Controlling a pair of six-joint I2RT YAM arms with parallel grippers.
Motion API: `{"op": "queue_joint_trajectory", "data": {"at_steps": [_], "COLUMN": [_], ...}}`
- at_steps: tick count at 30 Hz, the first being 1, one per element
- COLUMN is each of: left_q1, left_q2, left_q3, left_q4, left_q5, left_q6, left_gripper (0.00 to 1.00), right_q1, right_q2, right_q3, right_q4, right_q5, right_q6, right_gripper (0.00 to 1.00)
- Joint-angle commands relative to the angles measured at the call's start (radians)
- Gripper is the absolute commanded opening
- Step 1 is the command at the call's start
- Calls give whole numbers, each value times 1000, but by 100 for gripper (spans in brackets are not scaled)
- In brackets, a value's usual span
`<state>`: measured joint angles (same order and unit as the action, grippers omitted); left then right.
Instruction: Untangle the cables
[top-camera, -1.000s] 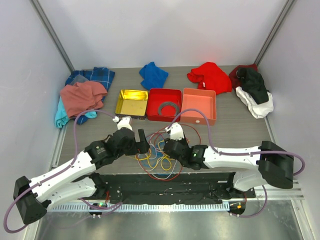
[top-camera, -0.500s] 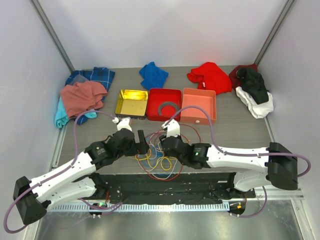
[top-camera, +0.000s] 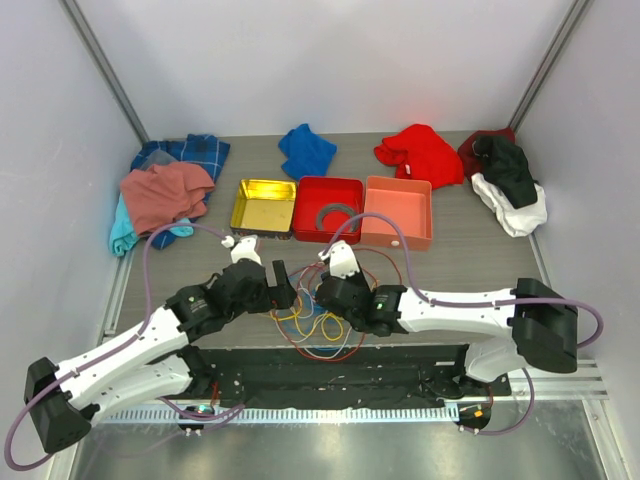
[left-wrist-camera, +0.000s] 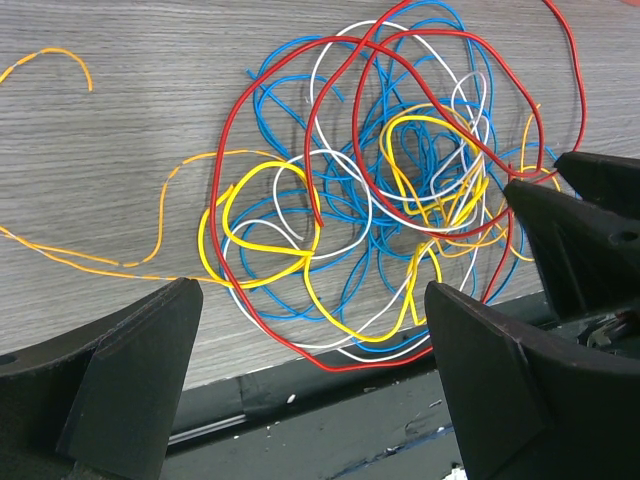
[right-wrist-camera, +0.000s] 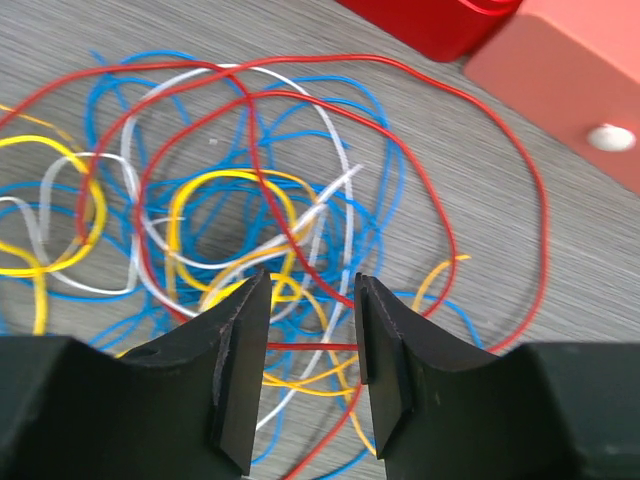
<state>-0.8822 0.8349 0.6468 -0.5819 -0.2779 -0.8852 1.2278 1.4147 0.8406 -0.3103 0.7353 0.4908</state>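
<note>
Right wrist view: right tool (right-wrist-camera: 313, 287) slightly apart over the cables (right-wrist-camera: 235, 175); left tool (left-wrist-camera: 312, 300) wide apart.

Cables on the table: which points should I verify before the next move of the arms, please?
1. Left gripper open, facing the cables: ok.
2. Right gripper open, red cable crossing its gap: ok.
3. Only one strand between the right fingers: not ok; yellow, white and orange also pass there.
4. Cables separated: not ok, one tangle.
5. Right fingers' height above the table: cannot tell.
</note>
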Motion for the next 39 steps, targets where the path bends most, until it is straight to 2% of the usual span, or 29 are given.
{"op": "queue_joint_trajectory", "data": {"at_steps": [1,7,13,18,22,30,34,39], "left_q1": [2,3,2,2,2,2,2,3], "left_q2": [-8,-5,-80,-209,-270,-267,-249,-200], "left_q3": [-6,-7,22,13,10,11,10,14], "left_q4": [10,14,-45,-68,-78,-73,-44,-30], "left_q5": [-18,-24,-125,-233,-267,-297,-296,-264], "left_q6": [-9,-14,-37,-38,-34,-34,-20,-18], "left_gripper": [100,100,99,99,99,99,99,99], "right_q1": [-5,-19,-25,-25,-27,-25,-25,-25], "right_q2": [18,18,14,-97,-189,-269,-218,-157], "right_q3": [22,-9,-8,-29,-20,112,158,121], "right_q4": [-79,-78,-64,-18,22,-12,-32,-26], "right_q5": [105,101,90,55,-33,1,-42,-95], "right_q6": [24,49,42,25,20,-80,-123,-66], "right_gripper": [45,45,45,47,49,50,51,50]}}
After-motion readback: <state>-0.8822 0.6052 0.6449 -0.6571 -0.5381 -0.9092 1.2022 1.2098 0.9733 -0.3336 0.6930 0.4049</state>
